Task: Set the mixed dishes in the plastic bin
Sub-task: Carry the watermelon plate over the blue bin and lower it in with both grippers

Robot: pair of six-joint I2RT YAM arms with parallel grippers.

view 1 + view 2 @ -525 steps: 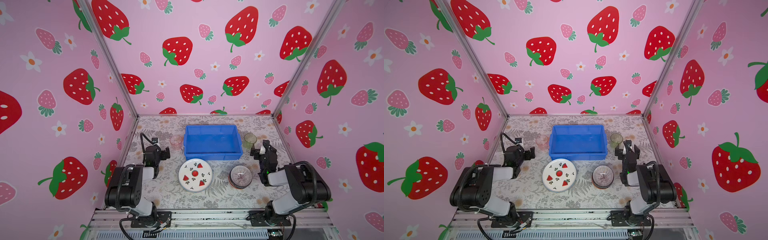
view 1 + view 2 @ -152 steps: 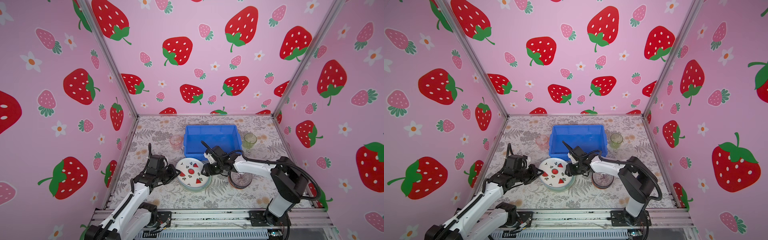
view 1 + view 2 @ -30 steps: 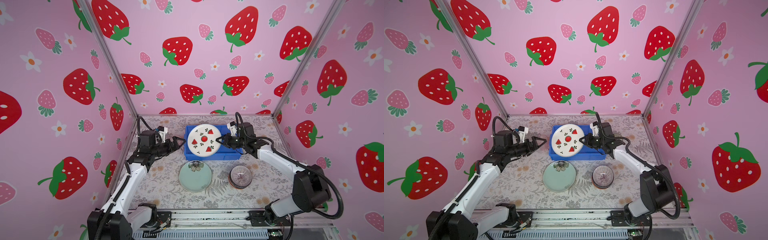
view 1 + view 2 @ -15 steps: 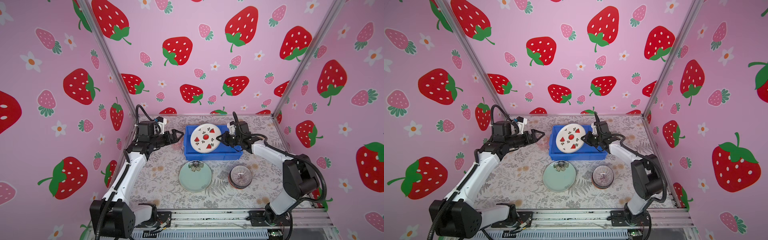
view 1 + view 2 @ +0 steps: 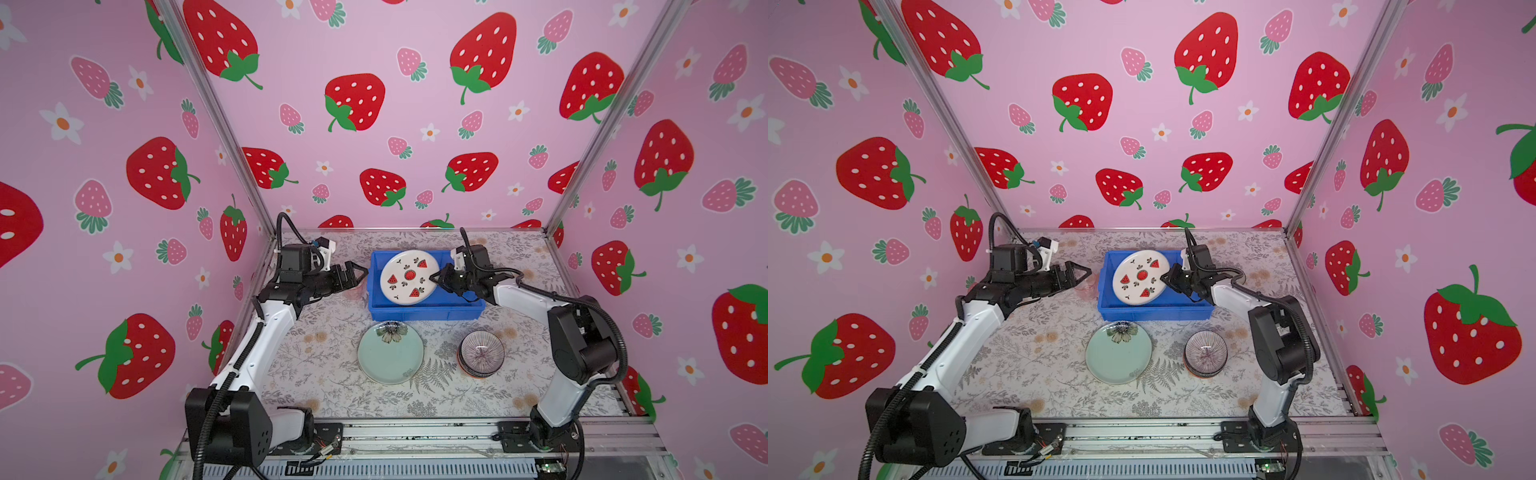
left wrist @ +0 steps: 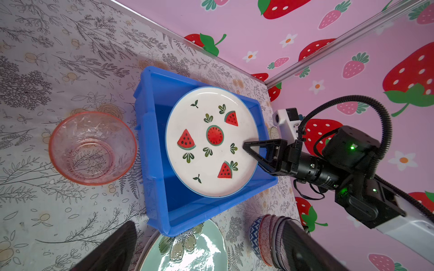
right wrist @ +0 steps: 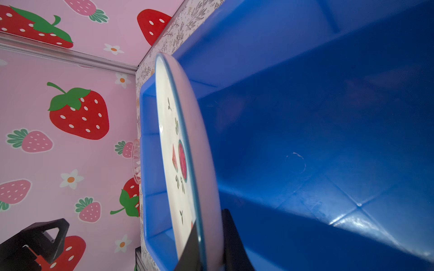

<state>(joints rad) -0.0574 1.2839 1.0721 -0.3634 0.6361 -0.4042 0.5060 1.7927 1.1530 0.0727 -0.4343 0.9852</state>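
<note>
In both top views the watermelon-print plate hangs tilted over the left half of the plastic bin. My right gripper is shut on its right rim. The right wrist view shows the plate edge-on between the jaws of the right gripper, with the blue bin floor behind it. My left gripper stands open and empty just left of the bin, above the pink tumbler. The left wrist view looks down on the plate and the bin.
A pale green flowered plate lies on the table just in front of the bin. A stack of small patterned bowls, purple-striped on top, stands to its right. Pink strawberry walls enclose the table on three sides.
The right arm has drawn its elbow in while it keeps the plate over the bin. The left gripper has risen a little toward the back, still open.
</note>
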